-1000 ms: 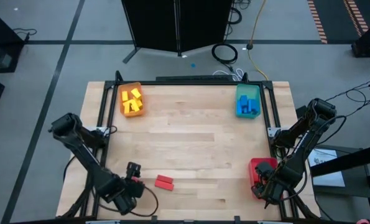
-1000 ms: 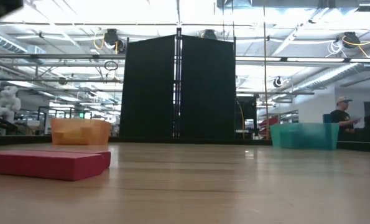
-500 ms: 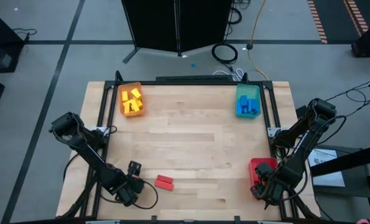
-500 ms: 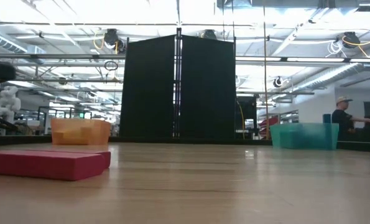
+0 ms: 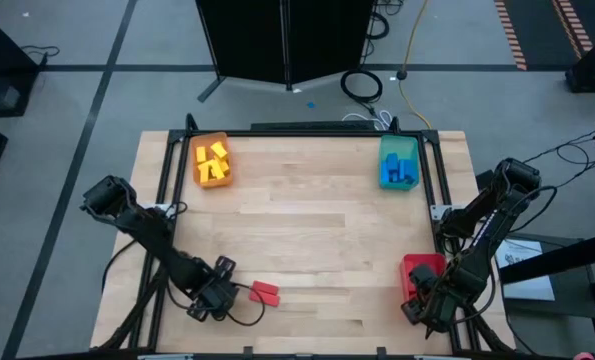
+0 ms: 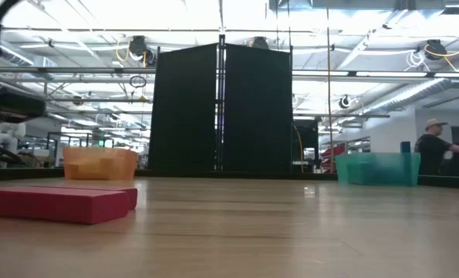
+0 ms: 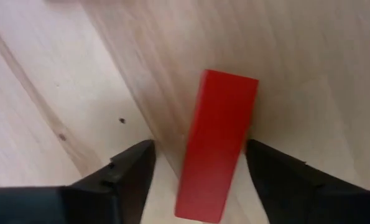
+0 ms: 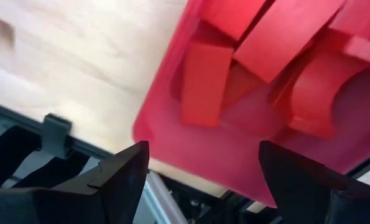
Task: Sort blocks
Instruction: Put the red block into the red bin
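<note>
You have two flat red rectangular blocks (image 5: 264, 292) lying side by side on the pale wooden bench (image 5: 307, 230), near its front edge and toward the front-left corner; in the low view they show as a flat red slab (image 6: 58, 202) on the wood. Your left gripper (image 5: 235, 293) is down at the bench just beside them, and its wrist camera shows one red block (image 7: 217, 145) lying lengthwise between the two dark fingers (image 7: 127, 174), which stand apart on either side of it with wood visible between fingers and block, so nothing is gripped. The remaining red blocks (image 8: 259, 56) are piled in the red plastic tray (image 5: 414, 275) at the front-right corner, where your right gripper (image 5: 424, 308) hangs over the tray's front rim with its jaws spread wide and empty. Yellow blocks (image 5: 213, 160) fill the orange tray (image 5: 203, 180) at the back-left corner, and blue blocks (image 5: 398, 172) sit in the teal tray (image 5: 398, 146) at the back-right corner.
</note>
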You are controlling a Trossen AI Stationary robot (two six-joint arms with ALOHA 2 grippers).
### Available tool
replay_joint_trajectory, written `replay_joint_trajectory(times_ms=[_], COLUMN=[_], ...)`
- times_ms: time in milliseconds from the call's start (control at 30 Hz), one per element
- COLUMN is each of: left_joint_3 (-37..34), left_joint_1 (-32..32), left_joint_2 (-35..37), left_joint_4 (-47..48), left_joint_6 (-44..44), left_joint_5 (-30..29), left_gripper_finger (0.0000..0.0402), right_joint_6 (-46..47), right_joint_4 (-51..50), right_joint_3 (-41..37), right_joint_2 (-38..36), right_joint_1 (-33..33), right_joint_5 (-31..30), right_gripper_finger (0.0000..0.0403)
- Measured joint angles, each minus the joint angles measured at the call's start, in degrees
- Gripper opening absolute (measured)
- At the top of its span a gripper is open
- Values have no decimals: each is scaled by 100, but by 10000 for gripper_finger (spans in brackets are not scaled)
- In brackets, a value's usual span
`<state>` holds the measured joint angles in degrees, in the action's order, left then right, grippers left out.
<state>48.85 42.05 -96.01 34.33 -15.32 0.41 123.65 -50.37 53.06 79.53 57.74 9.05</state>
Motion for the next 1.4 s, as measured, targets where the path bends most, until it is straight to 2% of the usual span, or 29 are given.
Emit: replay_joint_trajectory(times_ms=[133,300,533,733,800,867,967,1067,1133,1200,1300,1400], left_joint_3=[1,93,341,637,763,891,1132,1408,1631,1866,2167,2415], left_joint_1=[-81,-89,-111,-370,-496,-629,-847,-1077,-1239,-1403,-1621,-1833], left_joint_2=[0,-13,67,492,695,899,1207,1478,1606,1718,1846,1883], left_joint_4=[47,142,446,886,1094,1255,1372,1375,1269,1162,501,-258], left_joint_6=[44,62,-227,-519,-625,-717,-830,-837,-812,-710,-499,-247], left_joint_5=[60,66,-60,-409,-671,-967,-1400,-1812,-2094,-2373,-2660,-2746], left_gripper_finger=[188,81,75,75,75,75,78,79,80,81,82,82], right_joint_6=[-10,11,-143,-181,-231,-366,-911,-1955,-2660,-3362,-4374,-6145], right_joint_4=[286,540,1135,1623,1755,1918,2072,2336,2530,2583,2611,3260], right_joint_3=[0,0,0,0,0,0,0,0,2,2,2,2], right_joint_2=[0,0,0,-135,-285,-488,-898,-1304,-1533,-1682,-1756,-1716], right_joint_1=[-1,0,1,1,1,1,-64,-197,-333,-562,-1093,-1718], right_joint_5=[-4,-2,-64,-589,-974,-1645,-3225,-5199,-6080,-6291,-6317,-6350], right_gripper_finger=[290,290,290,290,290,290,290,290,290,290,290,290])
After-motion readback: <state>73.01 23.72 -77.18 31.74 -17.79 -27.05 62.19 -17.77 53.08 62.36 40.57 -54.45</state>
